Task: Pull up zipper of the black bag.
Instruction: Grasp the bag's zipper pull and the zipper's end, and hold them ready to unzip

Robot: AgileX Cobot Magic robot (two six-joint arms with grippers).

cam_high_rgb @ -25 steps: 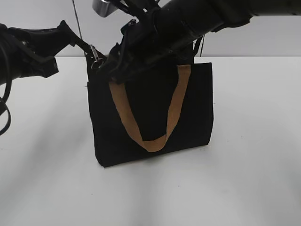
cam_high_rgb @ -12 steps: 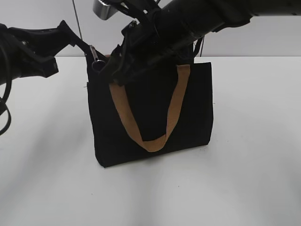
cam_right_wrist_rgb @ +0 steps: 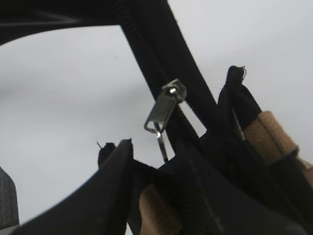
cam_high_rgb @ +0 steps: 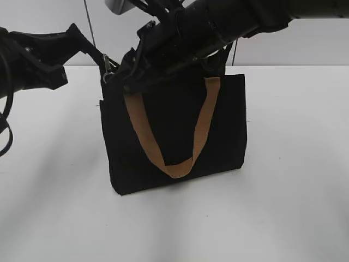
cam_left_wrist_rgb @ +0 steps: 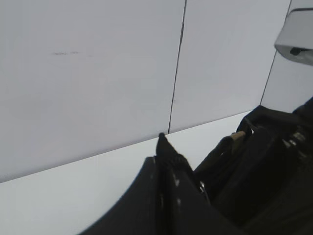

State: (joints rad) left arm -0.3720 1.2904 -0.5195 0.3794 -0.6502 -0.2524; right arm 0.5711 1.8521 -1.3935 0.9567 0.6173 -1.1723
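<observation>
The black bag (cam_high_rgb: 174, 125) stands upright on the white table, one tan handle (cam_high_rgb: 143, 134) hanging down its front. My left gripper (cam_high_rgb: 100, 56) is shut on the black end tab of the zipper at the bag's top left corner; in the left wrist view its jaws (cam_left_wrist_rgb: 161, 143) are pressed together on black fabric. My right gripper (cam_high_rgb: 117, 76) reaches across to that corner. In the right wrist view the silver slider (cam_right_wrist_rgb: 166, 105) sits on the zip line (cam_right_wrist_rgb: 146, 44), its ring pull (cam_right_wrist_rgb: 161, 142) hanging between my spread fingers (cam_right_wrist_rgb: 120, 166). The right gripper (cam_right_wrist_rgb: 156, 152) is open.
The white table (cam_high_rgb: 294, 191) runs all round the bag, with a pale wall behind it. The right arm's bulk covers the bag's top edge. A tan strap (cam_right_wrist_rgb: 156, 210) lies between the right fingers. A grey-white housing (cam_left_wrist_rgb: 296, 36) hangs above.
My right gripper has moved only slightly at the bag's top left corner. The slider sits a little lower and is partly covered. The left gripper has held still.
</observation>
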